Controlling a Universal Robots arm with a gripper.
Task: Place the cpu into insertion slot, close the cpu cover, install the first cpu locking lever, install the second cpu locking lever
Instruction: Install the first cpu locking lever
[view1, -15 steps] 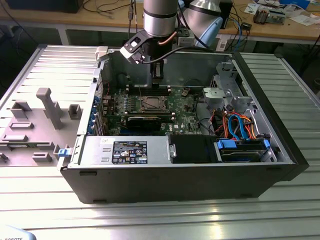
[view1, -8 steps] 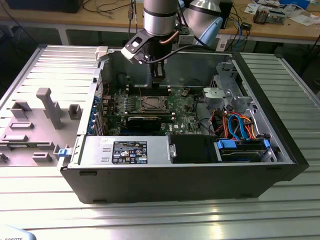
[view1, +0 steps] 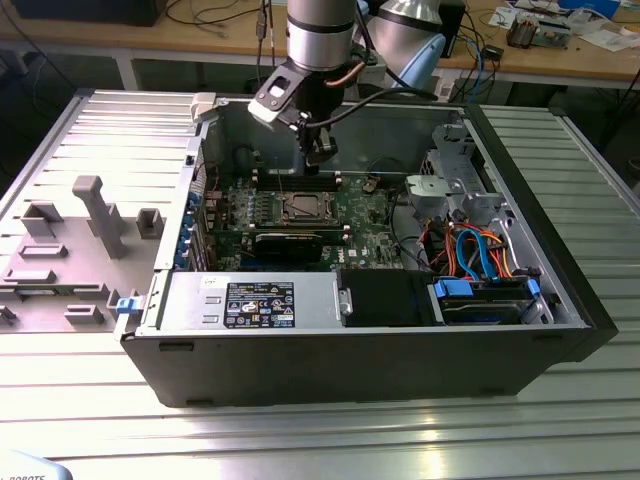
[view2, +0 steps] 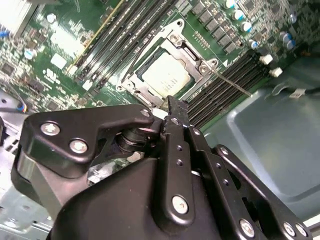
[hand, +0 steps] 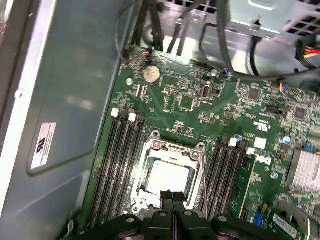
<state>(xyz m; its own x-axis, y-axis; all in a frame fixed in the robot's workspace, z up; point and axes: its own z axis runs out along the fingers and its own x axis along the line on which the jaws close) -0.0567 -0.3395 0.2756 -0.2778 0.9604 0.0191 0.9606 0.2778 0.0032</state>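
Green circuit board (view1: 362, 215) lies flat in the floor of the open black case (view1: 380, 365), which rests on a ribbed metal table (view1: 300, 440). The arm comes down from the far side. The gripper (view1: 322, 152) hangs above the board, just far of the insertion slot (view1: 284, 208). Its fingers (hand: 165, 197) are pressed together with nothing between them in both wrist views. The cpu (view2: 165, 76) sits in the slot, its silver-grey top showing through the cut-out of the cpu cover (view2: 192, 54), which lies down over it. A thin metal rod (view2: 230, 82) slants out from one corner of the frame across the memory slots (hand: 117, 165); latched or free, cannot tell. In the first wrist view the fingertips hide one edge of the socket. A long black graphics card (view1: 288, 243) lies just near of the slot. Orange and blue cables (view1: 470, 250) bunch toward the exterior view's right, their ends hidden.
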